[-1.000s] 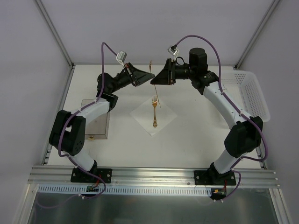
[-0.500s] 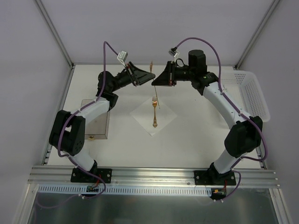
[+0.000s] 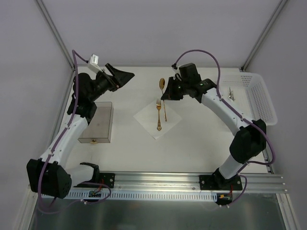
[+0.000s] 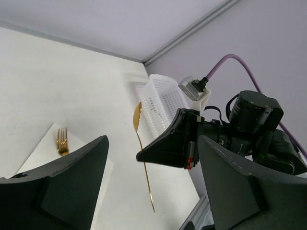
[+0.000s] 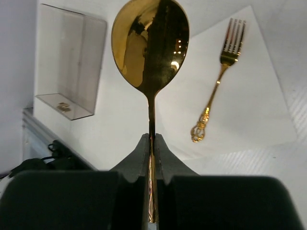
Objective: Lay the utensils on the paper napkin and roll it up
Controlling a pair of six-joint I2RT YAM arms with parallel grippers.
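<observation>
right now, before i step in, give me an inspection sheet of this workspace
surface: white table, no spills seen
job's things: gold fork lies on the paper napkin; gold spoon is clamped by its handle, not yet laid down
clutter: clear plastic box left of the napkin; white perforated basket at the right edge, with a small metal item inside
grippers: right gripper shut on the spoon; left gripper open, empty
cables: purple cable loops over each arm, away from the napkin
surroundings: grey walls, aluminium frame rails
</observation>
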